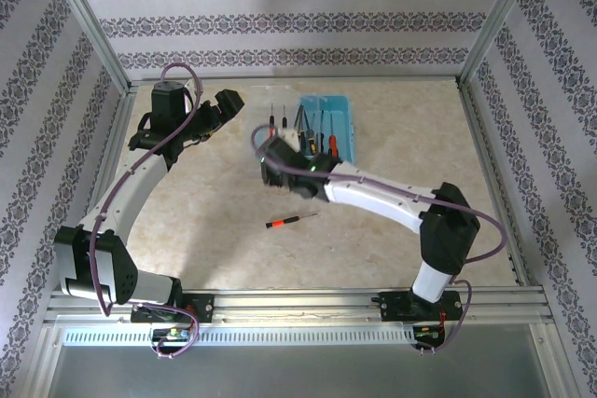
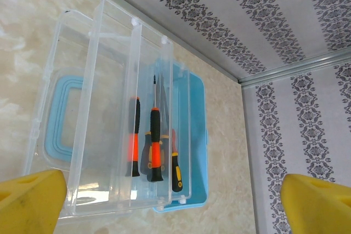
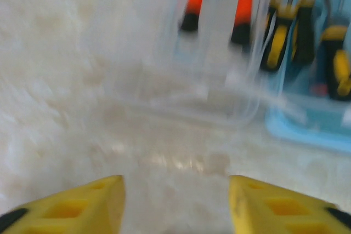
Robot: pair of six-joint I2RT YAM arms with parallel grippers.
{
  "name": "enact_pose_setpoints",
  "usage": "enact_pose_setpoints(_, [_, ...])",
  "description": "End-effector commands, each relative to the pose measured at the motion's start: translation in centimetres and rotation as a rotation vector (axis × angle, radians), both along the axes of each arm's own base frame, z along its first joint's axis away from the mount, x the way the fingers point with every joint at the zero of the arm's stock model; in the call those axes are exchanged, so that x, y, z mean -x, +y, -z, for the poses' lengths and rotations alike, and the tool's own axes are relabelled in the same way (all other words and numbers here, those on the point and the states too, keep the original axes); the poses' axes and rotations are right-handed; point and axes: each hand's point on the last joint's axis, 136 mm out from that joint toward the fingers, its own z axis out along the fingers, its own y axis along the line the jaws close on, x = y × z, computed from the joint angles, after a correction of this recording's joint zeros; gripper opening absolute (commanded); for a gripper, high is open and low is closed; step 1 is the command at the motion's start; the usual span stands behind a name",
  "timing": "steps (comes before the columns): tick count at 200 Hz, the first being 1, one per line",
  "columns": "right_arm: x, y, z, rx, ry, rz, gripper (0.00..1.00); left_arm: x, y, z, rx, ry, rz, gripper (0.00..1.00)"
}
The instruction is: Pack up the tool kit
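One blue tool case (image 1: 340, 132) sits open at the far middle of the surface (image 1: 392, 118), with its one clear lid (image 2: 98, 108) folded out to the left. Two orange-and-black screwdrivers (image 2: 155, 146) lie side by side at the lid. Yellow-and-black tools (image 3: 277, 31) lie in the blue tray, too blurred to count. One red-handled screwdriver (image 1: 289, 221) lies loose on the surface, well apart from the case. The left fingers (image 2: 33, 198) are spread wide and hold nothing. The right fingers (image 3: 82, 201) are likewise apart and empty, near the lid.
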Motion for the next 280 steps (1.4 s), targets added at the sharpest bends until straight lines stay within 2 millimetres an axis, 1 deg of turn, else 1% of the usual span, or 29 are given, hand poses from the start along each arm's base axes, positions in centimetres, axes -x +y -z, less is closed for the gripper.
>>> enact_pose_setpoints(1, [1.9,-1.1,4.1,0.106,-0.01,0.086,0.62,-0.1,0.4,-1.4,0.007,-0.048,-0.011,1.0])
enact_pose_setpoints(14, [3.2,-1.7,6.4,0.153,0.022,0.104,0.68,-0.1,0.5,-1.5,0.005,-0.049,-0.016,1.0])
enact_pose_setpoints(27, [4.0,-1.8,8.0,0.178,0.054,0.115,0.69,-0.1,0.5,-1.4,0.007,-0.048,-0.017,1.0])
enact_pose_setpoints(42, [4.4,-1.4,9.0,0.186,0.072,0.117,0.7,-0.2,0.4,-1.2,0.015,-0.041,-0.012,1.0])
enact_pose_setpoints(68, [4.4,-0.2,10.0,0.204,0.084,0.103,0.71,-0.3,0.3,-0.8,0.02,-0.033,-0.011,1.0])
enact_pose_setpoints(90, [4.2,1.1,10.4,0.215,0.09,0.084,0.72,-0.4,0.2,-0.7,0.024,-0.028,-0.008,1.0])
enact_pose_setpoints(106, [4.1,1.6,10.9,0.226,0.096,0.076,0.72,-0.4,0.2,-0.5,0.026,-0.024,-0.008,1.0])
enact_pose_setpoints(137, [4.3,1.8,12.1,0.258,0.113,0.063,0.72,-0.4,0.1,-0.6,0.028,-0.026,-0.006,1.0])
enact_pose_setpoints(158, [4.9,1.8,12.7,0.284,0.124,0.04,0.71,-0.4,0.1,-0.6,0.028,-0.025,-0.005,1.0])
enact_pose_setpoints(201, [6.3,0.9,13.5,0.321,0.147,0.017,0.71,-0.5,0.0,-0.5,0.033,-0.024,0.001,1.0])
enact_pose_setpoints(225, [6.9,0.1,13.5,0.332,0.152,0.014,0.71,-0.6,-0.1,-0.3,0.036,-0.019,0.002,1.0])
enact_pose_setpoints(261, [7.5,-1.2,13.6,0.343,0.164,0.023,0.7,-0.6,-0.1,-0.1,0.038,-0.014,0.002,1.0])
enact_pose_setpoints(280, [7.7,-2.3,13.7,0.351,0.167,0.037,0.7,-0.6,-0.1,0.1,0.036,-0.01,0.003,1.0])
